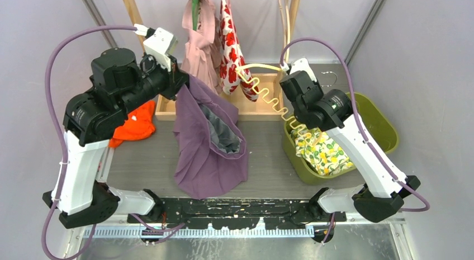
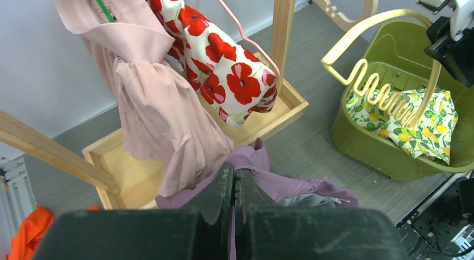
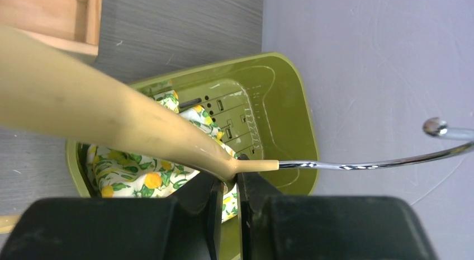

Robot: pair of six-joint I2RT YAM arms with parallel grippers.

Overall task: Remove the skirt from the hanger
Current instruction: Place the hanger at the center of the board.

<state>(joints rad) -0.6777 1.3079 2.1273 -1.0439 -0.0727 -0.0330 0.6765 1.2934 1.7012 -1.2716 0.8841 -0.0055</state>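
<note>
**Skirt off hanger, 1 claw on each**

- Left claw (image 2: 233, 176): jaws pressed together on a fold of the purple skirt (image 1: 201, 154). Fabric bunches right at the fingertips.
- The skirt hangs down from that pinch, below and toward the arm bases. Its lower part lies spread on the table (image 1: 268, 159), with grey lining showing at the open side.
- Right claw (image 3: 230, 179): jaws pinch the neck of the yellow hanger (image 1: 262, 89), just where the chrome hook (image 3: 363, 164) comes out.
- The hanger's wavy bar reaches from this claw toward the left claw, in the air and apart from the skirt. No cloth is on it.
- Directly beneath the right claw: a green bin (image 1: 385, 112) with a lemon-print cloth (image 1: 321, 151) inside.
- Beyond the left claw's fingertips: a wooden rack tray (image 1: 254, 106), a pink garment (image 1: 198, 53) and a poppy-print garment (image 1: 230, 53), both hanging.
- An orange cloth (image 1: 137, 123) lies on the table, on the left claw's outer side.
</note>
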